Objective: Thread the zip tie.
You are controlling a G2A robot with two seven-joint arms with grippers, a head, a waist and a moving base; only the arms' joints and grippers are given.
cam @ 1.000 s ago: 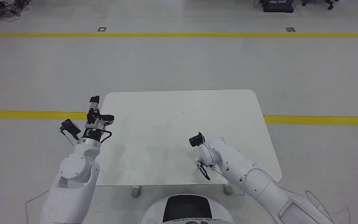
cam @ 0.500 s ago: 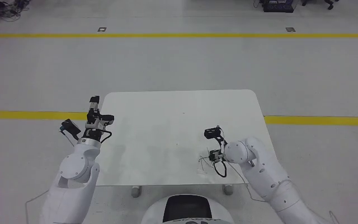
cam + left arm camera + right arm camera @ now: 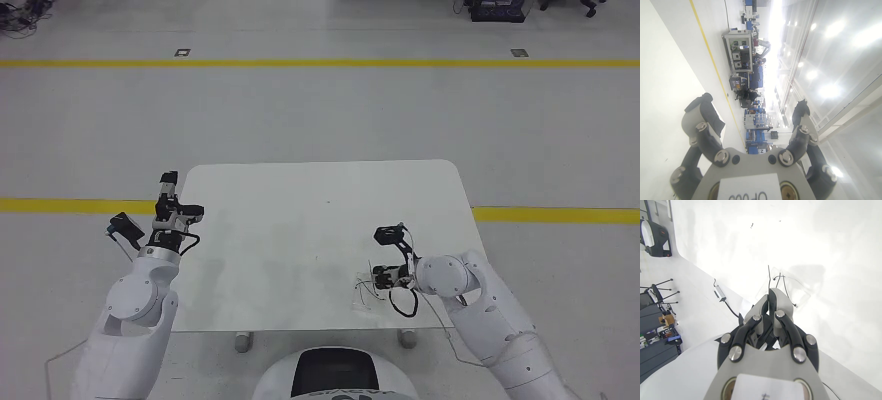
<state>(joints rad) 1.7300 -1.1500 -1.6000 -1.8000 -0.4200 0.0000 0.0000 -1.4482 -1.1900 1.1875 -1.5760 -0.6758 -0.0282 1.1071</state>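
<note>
- The right claw [image 3: 769, 291] is pinching a black zip tie [image 3: 769, 275] above a clear tray [image 3: 804, 291] by the bench's [image 3: 320, 200] near edge.
- The left claw [image 3: 753, 106] is standing open at the bench's left edge.

We are seeing even, bright overhead light across the table [image 3: 300, 200] in the top view; shadows are lying soft and faint. In the left wrist view, ceiling lamps [image 3: 829, 91] are flaring and washing out the hall behind. In the right wrist view the table is glaring near white, a pale shadow [image 3: 806, 272] is falling beside the zip tie [image 3: 769, 277], and straight edges are bowing toward the borders.
</note>
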